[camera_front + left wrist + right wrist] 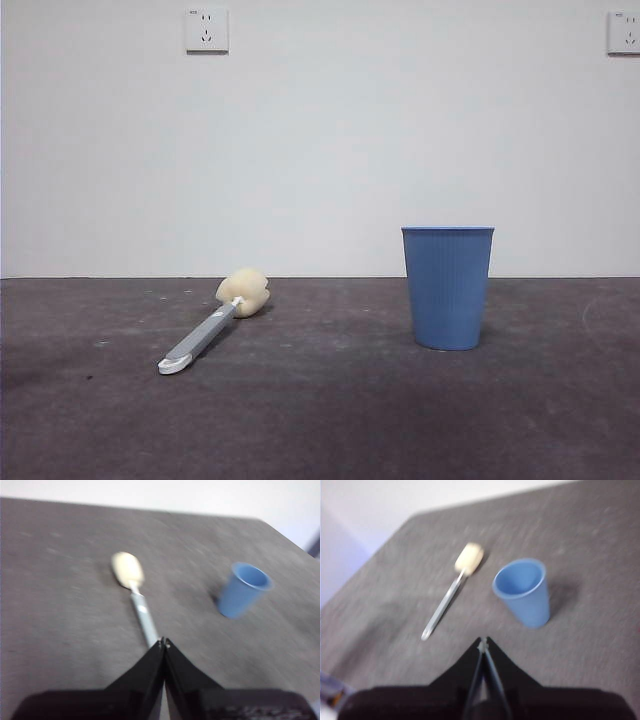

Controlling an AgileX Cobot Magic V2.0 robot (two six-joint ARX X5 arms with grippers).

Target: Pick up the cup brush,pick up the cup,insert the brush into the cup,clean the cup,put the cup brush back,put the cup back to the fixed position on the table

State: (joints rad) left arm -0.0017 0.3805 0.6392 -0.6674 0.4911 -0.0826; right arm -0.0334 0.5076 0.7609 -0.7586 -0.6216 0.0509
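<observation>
While both grippers hover closed | ribbed blue cup (pixel 447 288) upright | sponge-headed cup brush (pixel 215 322) flat on matte table (pixel 330 420)

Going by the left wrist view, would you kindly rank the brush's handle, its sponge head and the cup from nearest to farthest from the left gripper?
1. The cup brush's handle, lying on the table straight ahead of the shut left gripper, its end by the jaw tips.
2. The cup, upright, off to one side; its lead over the sponge is small.
3. The sponge head, beyond the handle.
</observation>
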